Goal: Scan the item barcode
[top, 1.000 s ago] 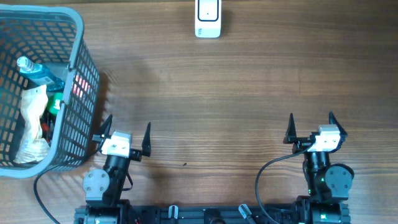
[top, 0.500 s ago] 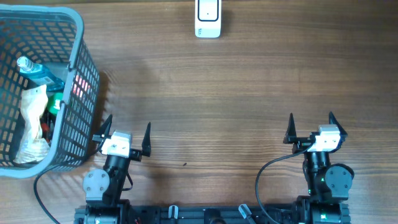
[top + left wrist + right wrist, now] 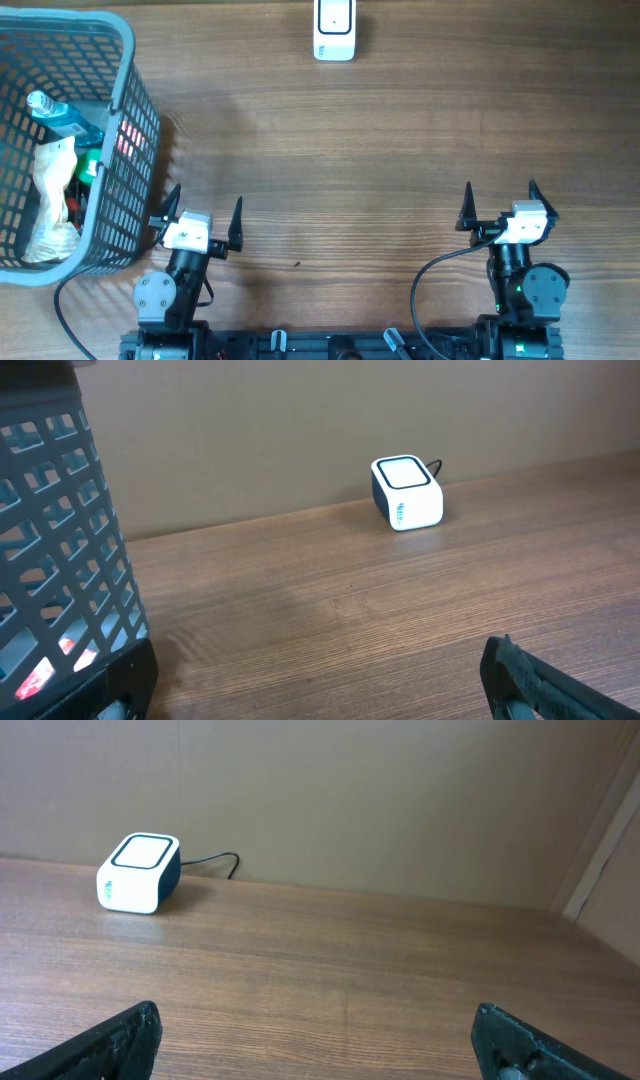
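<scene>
Nothing picked yet: left claw [image 3: 205, 208] and right claw [image 3: 500, 198] both gape empty at the bottom of the frame. The items [image 3: 55, 170] sit in the basket [image 3: 128, 70], upper left; scanner [image 3: 334, 30] top centre. Next, I'd say, the left claw reaches in. No barcode shows through the mesh

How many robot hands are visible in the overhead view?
2. The left hand stands beside the basket, the right hand at the lower right. Both open; none seems hidden.
</scene>
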Action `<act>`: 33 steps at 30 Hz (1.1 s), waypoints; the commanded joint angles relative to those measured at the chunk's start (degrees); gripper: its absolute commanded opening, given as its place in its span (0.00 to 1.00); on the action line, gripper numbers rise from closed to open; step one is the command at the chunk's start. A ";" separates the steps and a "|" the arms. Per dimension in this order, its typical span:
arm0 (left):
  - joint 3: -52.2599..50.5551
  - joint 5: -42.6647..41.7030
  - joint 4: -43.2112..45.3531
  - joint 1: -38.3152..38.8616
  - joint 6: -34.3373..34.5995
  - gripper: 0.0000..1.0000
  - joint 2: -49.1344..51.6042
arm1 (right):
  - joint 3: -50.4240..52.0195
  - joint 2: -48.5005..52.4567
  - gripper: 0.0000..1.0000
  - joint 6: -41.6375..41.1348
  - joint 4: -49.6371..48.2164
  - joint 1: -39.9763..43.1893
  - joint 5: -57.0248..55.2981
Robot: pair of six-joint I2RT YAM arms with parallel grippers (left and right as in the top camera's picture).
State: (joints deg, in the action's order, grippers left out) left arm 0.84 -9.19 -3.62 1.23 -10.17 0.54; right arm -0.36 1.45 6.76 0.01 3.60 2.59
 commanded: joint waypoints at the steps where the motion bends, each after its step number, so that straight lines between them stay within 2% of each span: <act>1: -0.52 0.74 0.00 -0.07 0.52 1.00 0.33 | 0.04 0.33 1.00 0.59 -0.09 0.24 0.92; 24: -0.52 4.98 -0.37 -0.07 0.13 1.00 0.44 | 0.04 0.33 1.00 0.61 -0.09 0.24 0.92; 31: -0.50 3.02 0.09 -0.11 0.63 1.00 0.50 | 0.04 0.33 1.00 0.59 -0.09 0.24 0.92; 33: -0.52 -1.40 0.31 -0.07 2.10 1.00 0.50 | 0.04 0.33 1.00 0.59 -0.09 0.24 0.92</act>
State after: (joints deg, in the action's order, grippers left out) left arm 0.84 -5.93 -3.84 1.23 -9.96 0.58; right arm -0.36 1.45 6.76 0.01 3.60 2.59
